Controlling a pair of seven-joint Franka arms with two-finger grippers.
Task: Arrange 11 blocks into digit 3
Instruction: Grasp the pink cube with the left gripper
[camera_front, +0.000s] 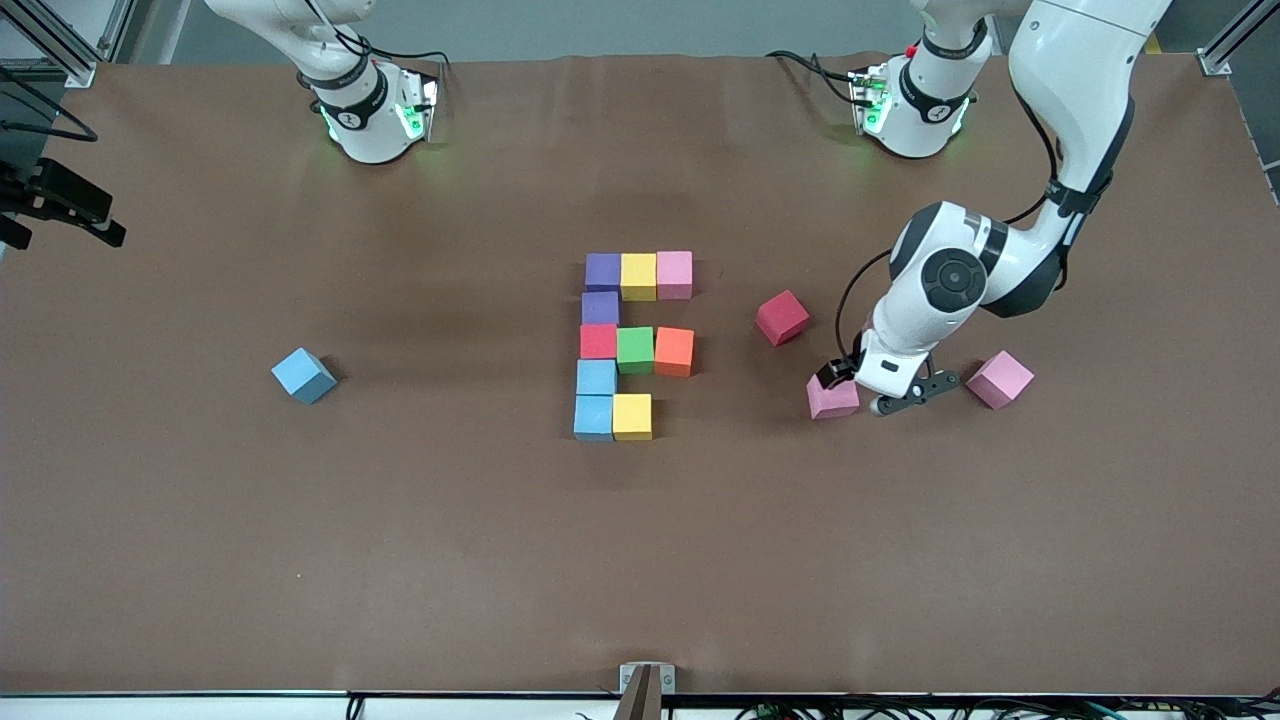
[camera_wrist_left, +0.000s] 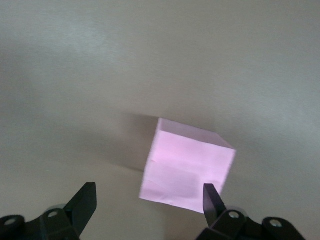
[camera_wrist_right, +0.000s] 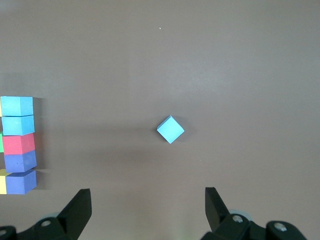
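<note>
Now my left gripper hangs unclenched, one finger beside the nearest pink block, which sits skewed; right waits, released.

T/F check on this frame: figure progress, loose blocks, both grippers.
1. The figure holds ten blocks. True.
2. The bar of the figure nearest the front camera has three blocks. False: it has only a blue block and a yellow block.
3. The left gripper is low at a pink block, fingers open. True.
4. The right gripper holds the loose blue block. False: it is open, up over that block, which lies on the table.
5. A red block lies loose, apart from the figure. True.
</note>
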